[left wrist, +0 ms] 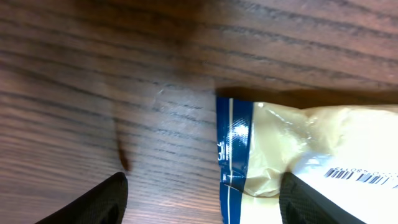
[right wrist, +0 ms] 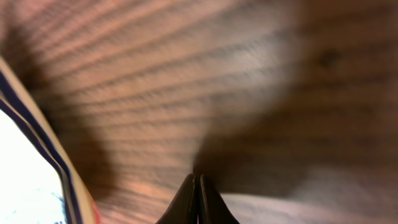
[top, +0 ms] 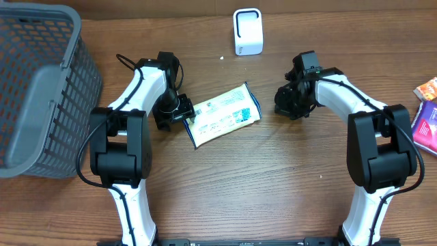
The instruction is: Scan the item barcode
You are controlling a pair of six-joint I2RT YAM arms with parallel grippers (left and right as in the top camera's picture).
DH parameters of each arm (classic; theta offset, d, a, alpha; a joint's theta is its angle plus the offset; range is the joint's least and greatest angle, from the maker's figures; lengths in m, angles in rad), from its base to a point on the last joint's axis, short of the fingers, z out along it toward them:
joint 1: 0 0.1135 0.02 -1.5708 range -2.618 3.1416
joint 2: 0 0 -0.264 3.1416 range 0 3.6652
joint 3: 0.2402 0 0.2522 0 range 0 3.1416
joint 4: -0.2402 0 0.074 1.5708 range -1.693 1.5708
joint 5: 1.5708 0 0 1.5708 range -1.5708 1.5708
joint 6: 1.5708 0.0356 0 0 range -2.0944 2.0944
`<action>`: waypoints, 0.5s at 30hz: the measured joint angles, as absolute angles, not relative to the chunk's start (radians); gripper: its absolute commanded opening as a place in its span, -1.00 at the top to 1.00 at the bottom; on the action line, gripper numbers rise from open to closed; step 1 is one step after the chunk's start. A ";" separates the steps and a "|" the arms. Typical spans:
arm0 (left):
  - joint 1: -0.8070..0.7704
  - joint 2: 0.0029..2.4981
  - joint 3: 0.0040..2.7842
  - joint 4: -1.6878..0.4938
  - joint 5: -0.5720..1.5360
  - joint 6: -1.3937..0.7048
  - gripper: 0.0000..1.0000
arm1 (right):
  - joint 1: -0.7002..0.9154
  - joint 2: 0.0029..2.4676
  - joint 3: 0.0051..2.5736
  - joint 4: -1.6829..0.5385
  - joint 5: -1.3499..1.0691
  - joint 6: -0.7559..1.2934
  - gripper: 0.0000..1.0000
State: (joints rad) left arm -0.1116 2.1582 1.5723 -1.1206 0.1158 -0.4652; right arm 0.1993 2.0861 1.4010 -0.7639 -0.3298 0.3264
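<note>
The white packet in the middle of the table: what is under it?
The packet lies on the wooden table, and bare wood shows along all its edges. The spot directly beneath is covered by the packet itself, so whether anything thin is under it cannot be seen.

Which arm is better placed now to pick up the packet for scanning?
Left. The left gripper has its jaws open over the blue end of the packet. The right gripper has its jaws shut and empty, off the other end.
</note>
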 measured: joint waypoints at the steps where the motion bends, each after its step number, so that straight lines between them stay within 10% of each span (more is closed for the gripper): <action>1: -0.112 2.158 1.573 -1.124 0.113 -0.465 -0.35 | 0.197 2.086 1.409 -0.788 -0.329 0.329 0.92; 8: -0.112 2.158 1.579 -1.129 0.100 -0.434 -0.37 | 0.195 2.084 1.485 -0.757 -0.495 0.238 -0.27; 15: -0.112 2.158 1.579 -1.129 0.100 -0.423 -0.39 | 0.239 2.083 1.496 -0.666 -0.544 0.184 -0.42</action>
State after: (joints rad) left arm -0.1116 2.1582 1.5791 -1.1294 0.0998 -0.4229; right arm 0.2390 2.0830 1.4960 -0.6659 -0.5438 0.1841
